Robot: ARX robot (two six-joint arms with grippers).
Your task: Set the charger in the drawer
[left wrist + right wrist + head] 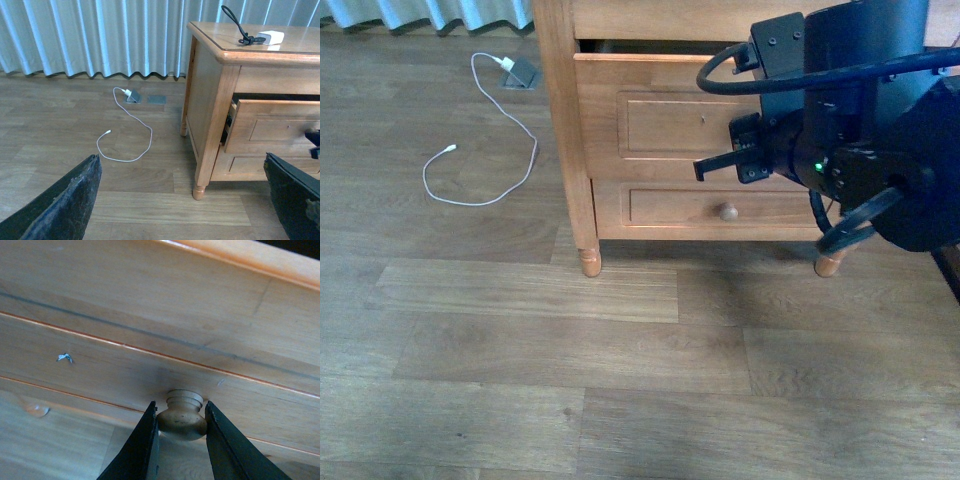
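The charger (270,37), a small white block with a black looped cable (236,22), lies on top of the wooden nightstand (210,85). The upper drawer (650,115) is pulled out a little, with a dark gap above its front. My right gripper (181,440) is shut on the drawer knob (182,416), its fingers pressed on both sides; in the front view the right arm (840,130) covers the knob. My left gripper (185,200) hangs open over the floor to the left of the nightstand, holding nothing.
A thin white cable (485,150) with a small plug trails over the wood floor from a grey floor socket (520,73). The lower drawer (710,210) is shut, its round knob (727,211) showing. Pale curtains (100,35) hang behind.
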